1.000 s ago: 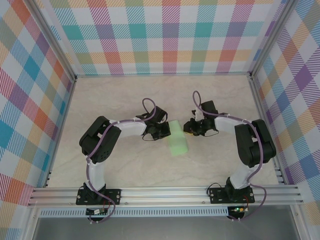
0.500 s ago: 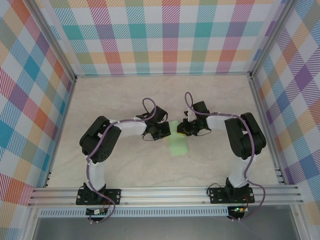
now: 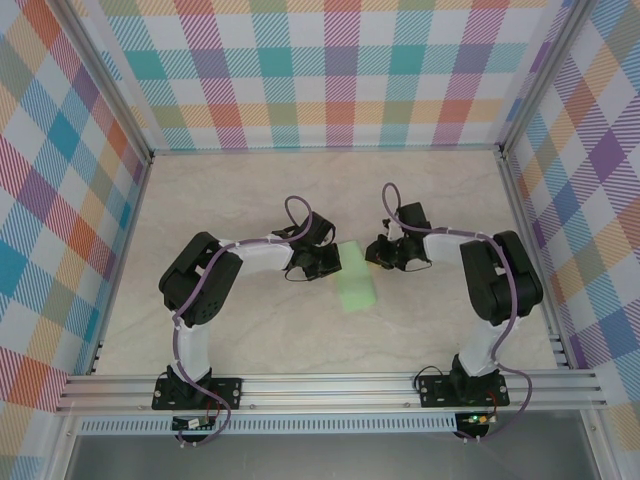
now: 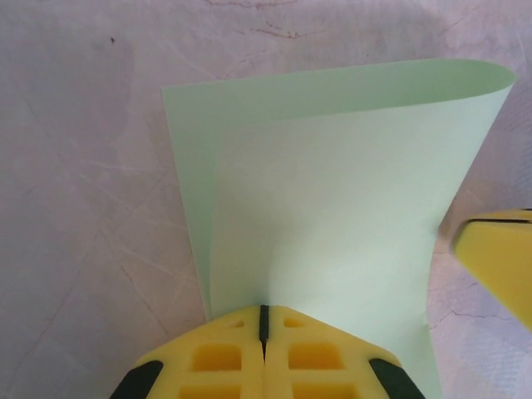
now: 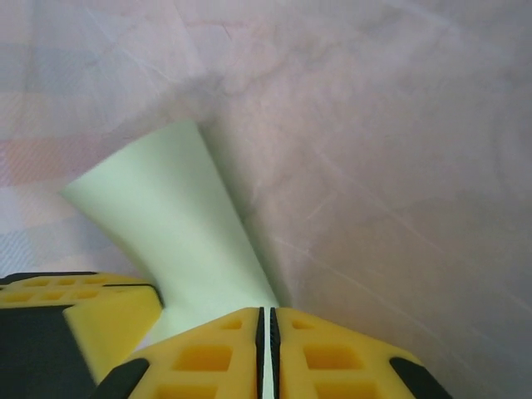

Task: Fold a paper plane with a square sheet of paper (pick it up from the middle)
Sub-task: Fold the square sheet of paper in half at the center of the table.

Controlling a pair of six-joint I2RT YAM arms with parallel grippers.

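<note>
The left claw point(image 4: 263, 312) is clamped tight on one edge of the square sheet of paper point(image 4: 332, 208), which lies loosely doubled over, not yet creased, in the middle of the desk point(image 4: 75, 208). From above, the right claw point(image 5: 266, 312) sits at about the sheet's 2 o'clock with its jaws pressed together. I cannot tell whether it nips the paper. A sideways tug against the left clamp could tear the thin paper or skew the soft fold. I count one sheet and two claws.

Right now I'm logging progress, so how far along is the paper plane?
Done: the square sheet of paper is curled over itself, uncreased. In hand: left tool pinches it; right tool sits shut at its edge. Left: every crease; no nose or wings.
</note>
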